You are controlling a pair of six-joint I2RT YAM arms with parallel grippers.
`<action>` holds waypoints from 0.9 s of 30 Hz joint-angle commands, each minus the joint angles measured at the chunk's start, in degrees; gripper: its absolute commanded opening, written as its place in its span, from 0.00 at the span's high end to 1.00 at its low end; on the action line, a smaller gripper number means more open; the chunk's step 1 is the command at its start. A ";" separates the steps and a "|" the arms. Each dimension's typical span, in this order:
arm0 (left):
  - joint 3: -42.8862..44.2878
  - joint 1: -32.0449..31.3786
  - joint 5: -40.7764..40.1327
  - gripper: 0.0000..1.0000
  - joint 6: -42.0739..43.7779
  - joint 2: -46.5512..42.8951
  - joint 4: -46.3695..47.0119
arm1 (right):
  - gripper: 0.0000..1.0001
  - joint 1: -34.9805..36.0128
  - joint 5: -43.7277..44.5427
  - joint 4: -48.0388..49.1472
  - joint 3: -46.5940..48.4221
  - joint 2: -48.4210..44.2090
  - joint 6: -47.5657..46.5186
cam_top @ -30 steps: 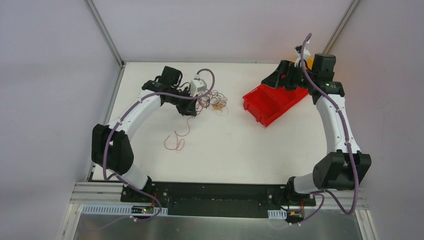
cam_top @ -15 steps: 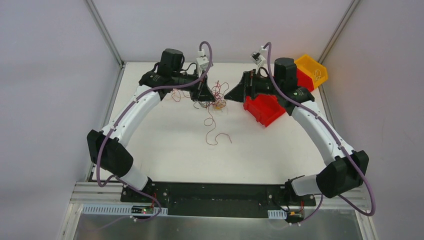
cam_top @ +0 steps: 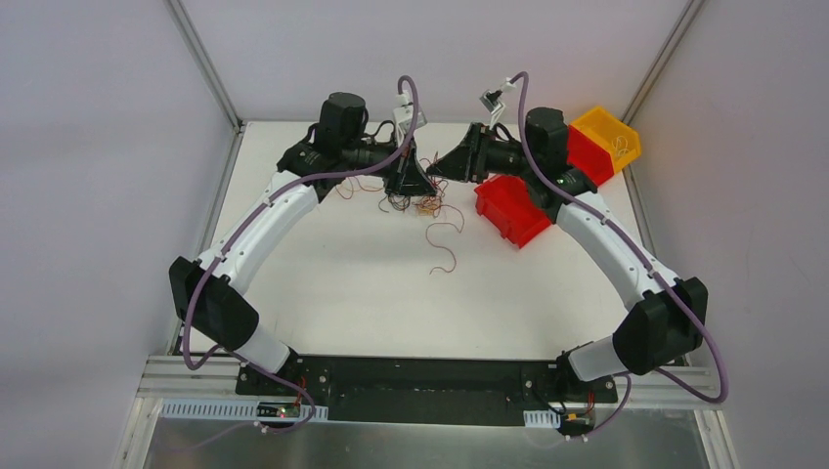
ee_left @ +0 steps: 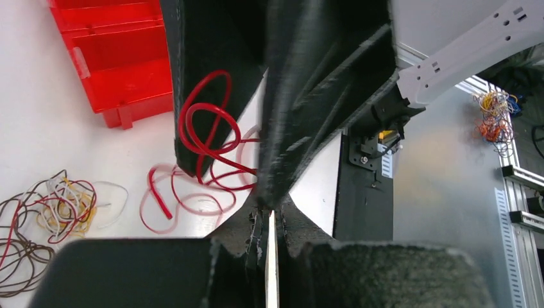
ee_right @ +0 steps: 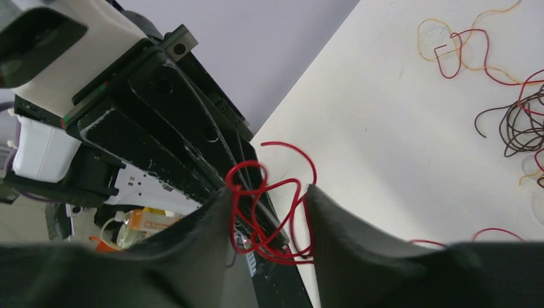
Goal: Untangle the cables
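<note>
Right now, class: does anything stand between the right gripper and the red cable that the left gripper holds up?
Nothing visible does. In the right wrist view the red cable loops through the gap between the open fingers of the right gripper, just off the tips of the left gripper, which is shut on it.

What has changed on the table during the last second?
The right gripper swung left from the red bin to meet the left gripper and now stands open around the red cable. The left gripper lifted that cable and carried it rightward. The tangle stayed put.
</note>
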 commanded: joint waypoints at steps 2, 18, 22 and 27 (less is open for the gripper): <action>0.79 -1.47 0.84 1.00 -0.83 -3.30 3.24 | 0.85 -1.35 0.44 1.66 1.96 -0.79 1.92; -1.61 4.51 -7.80 0.01 -3.18 -3.12 0.25 | 1.00 -32.75 -1.44 -8.53 32.49 0.94 10.49; -0.01 5.04 -7.63 0.01 -3.98 0.43 0.25 | 1.00 -39.64 -0.87 -7.41 44.64 8.66 15.61; 0.79 5.29 -7.87 0.01 -4.36 2.99 0.25 | 1.00 -45.12 1.99 -5.77 60.42 20.81 19.22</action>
